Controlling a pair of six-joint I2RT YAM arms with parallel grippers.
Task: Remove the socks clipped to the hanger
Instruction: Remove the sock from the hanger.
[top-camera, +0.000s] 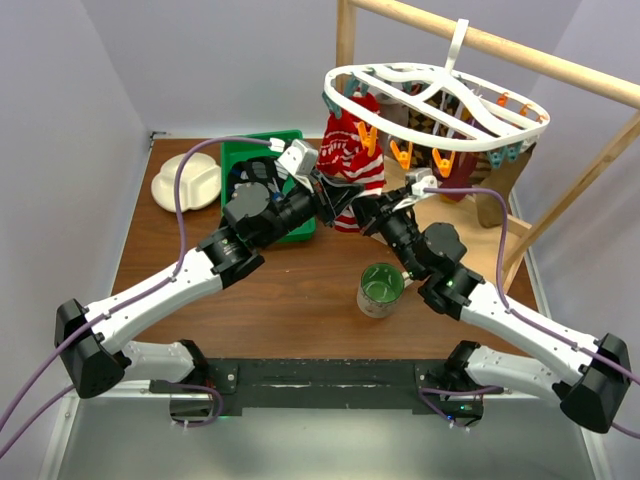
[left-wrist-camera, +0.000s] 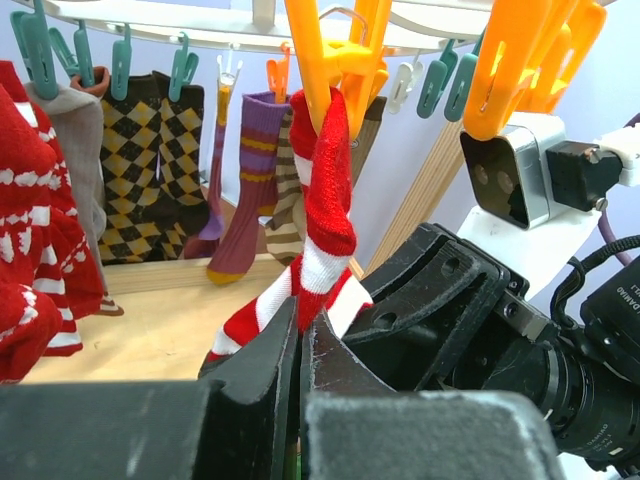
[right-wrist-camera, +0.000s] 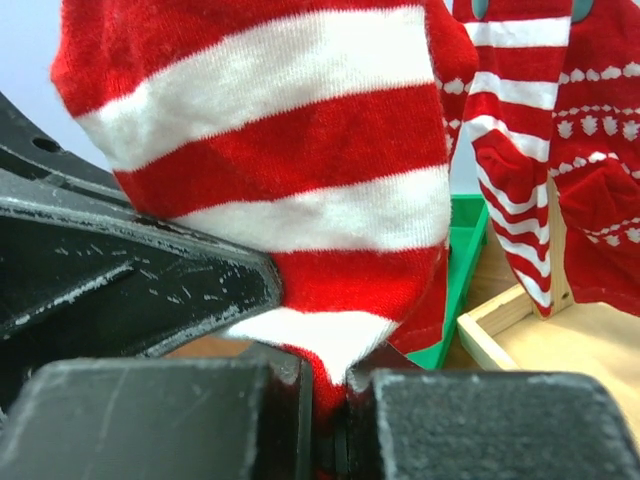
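Note:
The white oval hanger (top-camera: 478, 143) hangs from a wooden pole, with socks clipped along its rim. A red-and-white striped sock (left-wrist-camera: 327, 190) dangles from an orange clip (left-wrist-camera: 338, 62). Both grippers hold its lower end. My left gripper (left-wrist-camera: 299, 318) is shut on the sock, and my right gripper (right-wrist-camera: 337, 392) is shut on the same sock (right-wrist-camera: 290, 150) from the opposite side. The two grippers meet under the hanger's left end, left gripper (top-camera: 337, 197) against right gripper (top-camera: 363, 209). Brown-cream checkered socks (left-wrist-camera: 150, 170), a purple sock (left-wrist-camera: 250, 185) and a red patterned sock (left-wrist-camera: 30, 230) still hang clipped.
A green bin (top-camera: 250, 160) and a white dish (top-camera: 186, 185) sit at the back left. A cup with a green inside (top-camera: 381, 288) stands in front of the right arm. The wooden frame's post (top-camera: 346, 35) and slanted brace (top-camera: 560, 205) stand at the right.

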